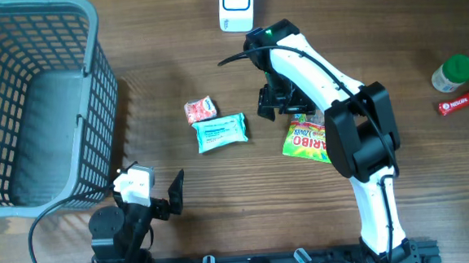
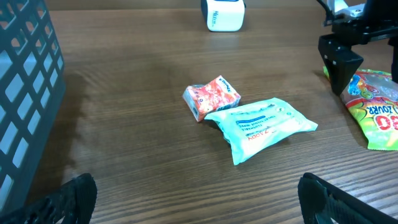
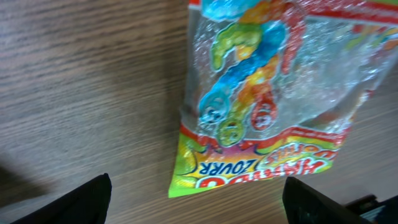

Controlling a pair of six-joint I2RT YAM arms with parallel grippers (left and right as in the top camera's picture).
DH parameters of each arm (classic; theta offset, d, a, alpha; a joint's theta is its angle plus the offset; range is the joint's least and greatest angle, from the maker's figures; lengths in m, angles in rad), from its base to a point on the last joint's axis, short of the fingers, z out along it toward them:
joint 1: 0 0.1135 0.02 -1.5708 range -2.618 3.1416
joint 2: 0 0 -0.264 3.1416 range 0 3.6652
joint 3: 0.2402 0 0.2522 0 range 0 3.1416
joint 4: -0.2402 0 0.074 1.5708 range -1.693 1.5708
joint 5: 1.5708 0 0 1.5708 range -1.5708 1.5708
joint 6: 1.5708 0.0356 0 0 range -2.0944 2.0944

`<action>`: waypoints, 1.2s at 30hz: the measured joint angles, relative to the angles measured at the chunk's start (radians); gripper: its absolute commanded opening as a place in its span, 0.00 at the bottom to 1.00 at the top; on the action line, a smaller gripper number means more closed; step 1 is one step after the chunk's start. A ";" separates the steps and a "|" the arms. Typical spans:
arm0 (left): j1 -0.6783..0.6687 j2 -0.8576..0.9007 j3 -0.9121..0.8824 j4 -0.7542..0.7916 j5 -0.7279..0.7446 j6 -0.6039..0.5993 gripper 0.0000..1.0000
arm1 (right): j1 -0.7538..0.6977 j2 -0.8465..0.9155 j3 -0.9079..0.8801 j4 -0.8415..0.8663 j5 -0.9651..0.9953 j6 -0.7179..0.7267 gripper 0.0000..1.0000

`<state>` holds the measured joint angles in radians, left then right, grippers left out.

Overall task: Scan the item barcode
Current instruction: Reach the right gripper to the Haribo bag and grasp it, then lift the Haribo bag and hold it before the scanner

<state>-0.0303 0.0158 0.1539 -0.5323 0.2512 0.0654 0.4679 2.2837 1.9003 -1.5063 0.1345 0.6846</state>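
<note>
A green and yellow Haribo candy bag (image 1: 304,139) lies flat on the wooden table right of centre. My right gripper (image 1: 286,110) hangs open just over its far end. In the right wrist view the bag (image 3: 267,99) fills the middle, and its lower corner lies between the spread jaws of the right gripper (image 3: 199,202) without touching them. No barcode shows on it. A white scanner (image 1: 236,9) stands at the far edge. My left gripper (image 1: 147,204) rests open near the front left, and in its own view the left gripper (image 2: 199,202) has only bare table between its fingers.
A grey mesh basket (image 1: 93,91) takes up the left side. A small red packet (image 1: 200,109) and a teal wipes pack (image 1: 220,132) lie mid-table. At the right edge stand a green-capped bottle (image 1: 453,73) and a red stick sachet (image 1: 464,99).
</note>
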 measured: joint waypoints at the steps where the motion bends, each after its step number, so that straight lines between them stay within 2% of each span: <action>1: 0.000 0.000 0.000 0.000 0.000 0.000 1.00 | 0.000 0.000 0.000 -0.001 0.016 0.002 0.96; 6: 0.000 0.000 0.000 0.000 0.000 0.000 1.00 | 0.000 0.000 -0.052 0.062 0.077 0.008 0.99; 13: 0.000 0.000 0.000 0.000 0.000 0.000 1.00 | -0.034 -0.077 -0.275 0.278 0.069 0.000 0.99; 14: 0.000 0.000 0.000 0.000 0.000 0.000 1.00 | -0.043 -0.092 -0.299 0.310 0.064 0.000 0.97; 15: 0.000 0.000 0.000 0.000 0.000 0.000 1.00 | -0.054 -0.108 -0.327 0.346 0.051 -0.006 0.93; 17: 0.000 0.000 0.000 0.000 0.000 0.000 1.00 | -0.072 -0.132 -0.378 0.414 0.022 -0.027 0.72; 18: 0.000 0.000 0.000 0.000 0.000 0.000 1.00 | -0.079 -0.143 -0.402 0.449 0.007 -0.039 0.58; 19: 0.000 0.000 0.000 0.000 0.000 0.000 1.00 | -0.085 -0.156 -0.428 0.494 -0.004 -0.056 0.36; 21: 0.000 0.000 0.000 0.000 0.000 0.000 1.00 | -0.087 -0.169 -0.457 0.539 0.000 -0.089 0.18; 22: 0.000 0.000 0.000 0.000 0.000 0.000 1.00 | -0.089 -0.172 -0.466 0.542 0.018 -0.108 0.05; 28: 0.000 0.000 0.000 0.000 0.000 0.000 1.00 | -0.110 -0.159 -0.418 0.486 -0.036 -0.214 0.05; 30: 0.000 0.000 0.000 0.000 0.000 0.000 1.00 | -0.135 -0.147 -0.378 0.462 -0.188 -0.282 0.05; 32: 0.000 0.000 0.000 0.000 0.000 0.000 1.00 | -0.138 -0.138 -0.337 0.456 -0.527 -0.422 0.05; 34: 0.000 0.000 0.000 0.000 0.000 0.000 1.00 | -0.125 -0.144 -0.316 0.457 -0.784 -0.540 0.05; 35: 0.000 0.000 0.000 0.000 0.000 0.000 1.00 | -0.114 -0.164 -0.309 0.463 -1.009 -0.631 0.04; 36: 0.000 0.000 0.000 0.000 0.000 0.000 1.00 | -0.108 -0.185 -0.309 0.463 -1.123 -0.671 0.05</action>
<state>-0.0303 0.0158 0.1539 -0.5323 0.2512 0.0654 0.3599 2.0983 1.5913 -1.0431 -0.9882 0.0139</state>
